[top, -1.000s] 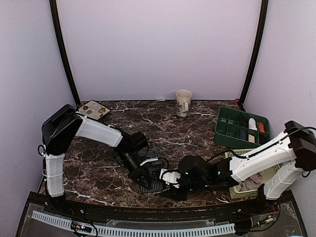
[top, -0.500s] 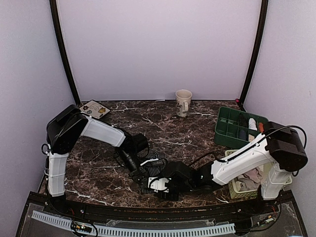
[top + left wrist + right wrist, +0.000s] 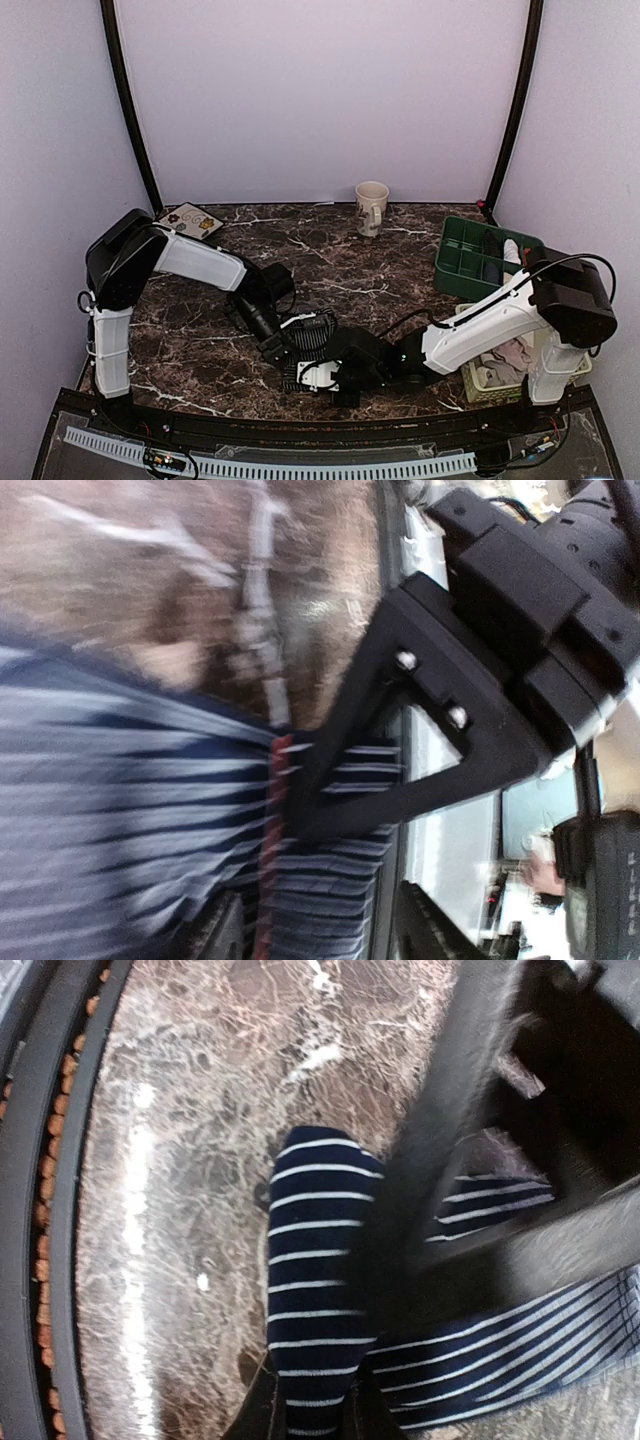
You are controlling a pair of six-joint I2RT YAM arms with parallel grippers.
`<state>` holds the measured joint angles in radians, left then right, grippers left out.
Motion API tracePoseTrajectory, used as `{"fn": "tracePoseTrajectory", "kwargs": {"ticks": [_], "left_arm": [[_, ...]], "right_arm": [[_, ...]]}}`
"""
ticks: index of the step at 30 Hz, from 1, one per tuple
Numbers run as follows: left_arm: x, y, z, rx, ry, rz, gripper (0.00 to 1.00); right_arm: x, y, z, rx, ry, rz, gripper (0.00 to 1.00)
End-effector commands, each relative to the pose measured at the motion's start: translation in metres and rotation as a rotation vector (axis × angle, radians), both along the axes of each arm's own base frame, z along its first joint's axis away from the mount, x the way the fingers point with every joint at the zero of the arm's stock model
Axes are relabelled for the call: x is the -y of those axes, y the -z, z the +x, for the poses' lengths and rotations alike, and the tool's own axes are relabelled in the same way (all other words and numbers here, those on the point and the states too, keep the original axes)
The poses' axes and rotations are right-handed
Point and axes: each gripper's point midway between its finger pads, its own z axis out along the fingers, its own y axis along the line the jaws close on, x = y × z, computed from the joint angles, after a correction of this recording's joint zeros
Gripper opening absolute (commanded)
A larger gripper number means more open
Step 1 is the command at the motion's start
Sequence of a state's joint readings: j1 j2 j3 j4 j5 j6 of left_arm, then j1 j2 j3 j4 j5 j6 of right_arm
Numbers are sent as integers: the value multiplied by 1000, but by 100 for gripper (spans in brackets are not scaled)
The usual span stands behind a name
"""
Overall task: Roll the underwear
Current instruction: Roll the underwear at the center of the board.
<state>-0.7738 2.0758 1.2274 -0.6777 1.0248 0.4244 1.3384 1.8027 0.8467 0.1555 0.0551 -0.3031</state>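
Right wrist shows underwear (image 3: 310,1260) pinched in right tool (image 3: 312,1407).

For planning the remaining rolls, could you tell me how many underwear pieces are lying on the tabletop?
1: the navy striped underwear at the front, left of centre. The cream basket at right holds pinkish cloth that may hide more.

Navy, white-striped underwear (image 3: 310,1260); brown marbled table (image 3: 300,250)
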Motion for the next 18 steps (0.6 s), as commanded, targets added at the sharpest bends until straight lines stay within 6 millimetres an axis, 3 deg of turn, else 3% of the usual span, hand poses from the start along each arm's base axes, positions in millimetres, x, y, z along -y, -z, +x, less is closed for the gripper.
{"fn": "tracePoseTrajectory", "kwargs": {"ticks": [1,3,7,9,10,12,15,18], "left_arm": [[-25,-19,57,257,-135,35,60],[-34,-35,76,367,-190,26,70],[-59,-71,117,622,-338,36,74],[-69,-96,132,763,-407,27,83],[-73,-110,137,835,-440,16,96],[-84,-138,148,986,-517,-13,99],[-101,-176,148,1142,-618,-69,99],[-117,-187,145,1186,-737,-80,99]], "right_arm": [[5,9,-21,-195,-23,-31,0],[4,6,-23,-265,-12,-18,0],[2,0,-18,-393,18,16,0],[2,-2,-16,-451,28,25,0],[1,-2,-16,-479,32,27,0],[0,-3,-17,-530,32,35,0],[0,1,-18,-616,38,30,0],[2,12,-20,-702,53,5,0]]}}
